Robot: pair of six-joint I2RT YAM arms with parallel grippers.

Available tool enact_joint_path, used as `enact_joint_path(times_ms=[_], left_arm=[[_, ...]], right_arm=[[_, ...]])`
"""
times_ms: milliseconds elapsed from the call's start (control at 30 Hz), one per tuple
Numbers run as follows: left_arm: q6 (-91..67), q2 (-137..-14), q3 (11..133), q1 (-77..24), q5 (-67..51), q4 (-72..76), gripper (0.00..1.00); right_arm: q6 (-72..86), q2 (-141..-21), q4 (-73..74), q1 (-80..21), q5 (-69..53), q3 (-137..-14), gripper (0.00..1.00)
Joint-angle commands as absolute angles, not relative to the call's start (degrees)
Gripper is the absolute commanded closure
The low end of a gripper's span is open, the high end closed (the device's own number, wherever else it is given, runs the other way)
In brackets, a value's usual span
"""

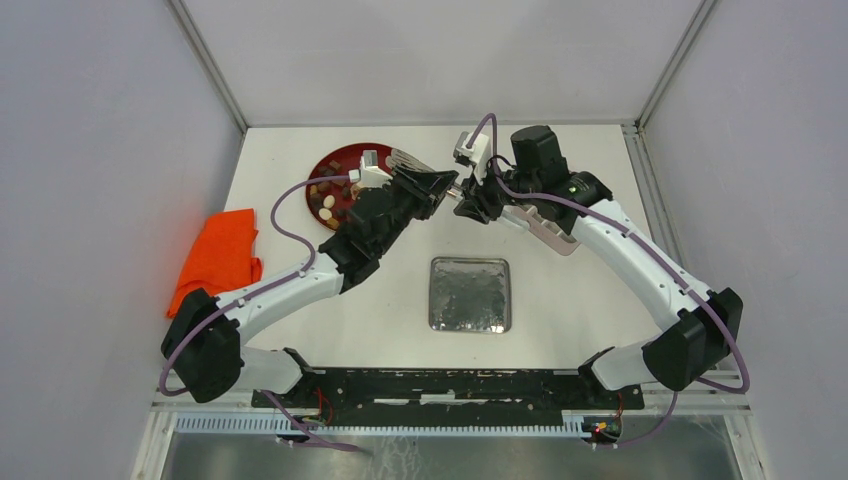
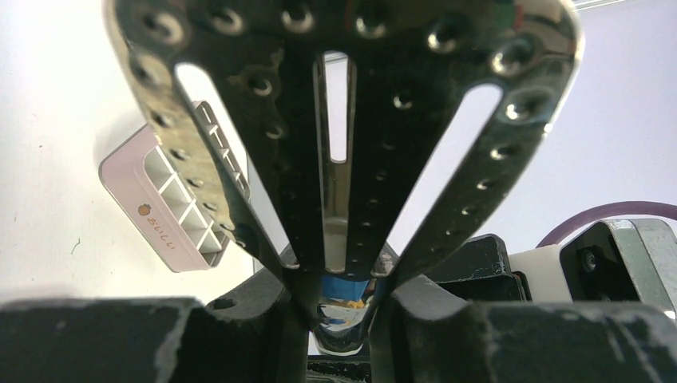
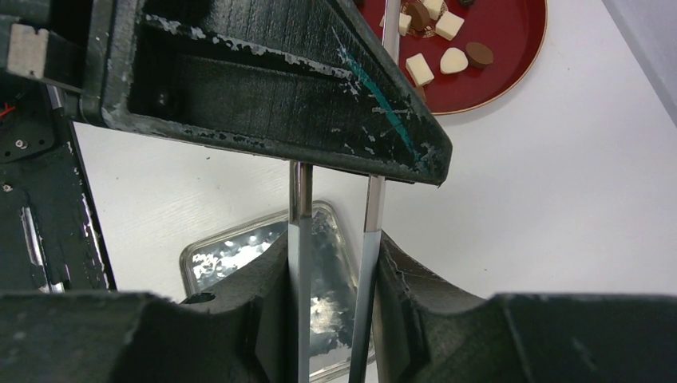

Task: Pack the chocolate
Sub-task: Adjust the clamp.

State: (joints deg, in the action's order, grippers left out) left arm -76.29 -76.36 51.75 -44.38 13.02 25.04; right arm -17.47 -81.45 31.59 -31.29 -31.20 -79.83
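We see the left gripper (image 2: pixel 343 315) clenched on the base of perforated metal tongs (image 2: pixel 383 175). The right gripper (image 3: pixel 331 295) has fingers against both tong arms, which looks like a grasp too. The chocolate (image 3: pixel 453 60) sits on the red plate (image 3: pixel 515 36), back left on the table, apart from the pink grid box (image 2: pixel 172 215).

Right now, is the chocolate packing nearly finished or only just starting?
Only starting. Done: a tool is picked up, the left pincer gripping shiny slotted metal tongs, the right pincer gripping the same tongs. In hand: the tongs point toward the round dark-red plate; no carried piece shows. Left: the brown and cream chocolate pieces lie on that plate, and the pale pink grid box shows only empty compartments.
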Motion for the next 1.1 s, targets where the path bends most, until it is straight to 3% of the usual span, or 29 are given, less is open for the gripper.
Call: enact_joint_path(times_ms=[0,133,167,200,267,467,533,700,933,1067], left_arm=[[-80.0,-76.56,52.03,-44.42,12.4,30.31,0.81],[-79.61,-76.48,52.11,-44.45,12.44,30.3,0.75],[-79.55,-76.47,52.12,-44.47,12.4,30.32,0.77],[-79.5,-76.47,52.12,-44.46,12.39,30.28,0.87],[-79.42,-76.48,52.12,-44.42,12.47,30.32,0.96],[-78.52,-76.42,52.21,-44.46,13.0,29.59,0.98],[-78.49,-76.42,52.21,-44.46,13.01,29.53,0.98],[-77.97,-76.68,52.34,-44.48,13.19,29.3,0.98],[-78.07,-76.9,52.51,-44.49,12.97,29.35,0.98],[-77.96,-76.76,52.56,-44.48,12.75,29.3,0.96]], right_arm=[[-19.38,-79.29,30.23,-31.63,-33.68,-81.23,0.78],[-19.12,-79.28,30.2,-31.63,-34.3,-81.08,0.77],[-19.07,-79.32,30.23,-31.67,-34.52,-81.12,0.75],[-18.99,-79.3,30.23,-31.65,-34.77,-81.2,0.72],[-18.8,-79.38,30.32,-31.58,-35.14,-81.43,0.59],[-18.28,-79.87,31.8,-31.63,-34.54,-83.35,0.44],[-18.19,-80.09,32.15,-31.58,-34.38,-83.85,0.46],[-18.24,-80.44,32.38,-31.64,-33.06,-83.89,0.61],[-18.54,-80.77,33.05,-31.64,-33.04,-83.78,0.61],[-18.72,-80.7,32.99,-31.64,-33.63,-83.85,0.7]])
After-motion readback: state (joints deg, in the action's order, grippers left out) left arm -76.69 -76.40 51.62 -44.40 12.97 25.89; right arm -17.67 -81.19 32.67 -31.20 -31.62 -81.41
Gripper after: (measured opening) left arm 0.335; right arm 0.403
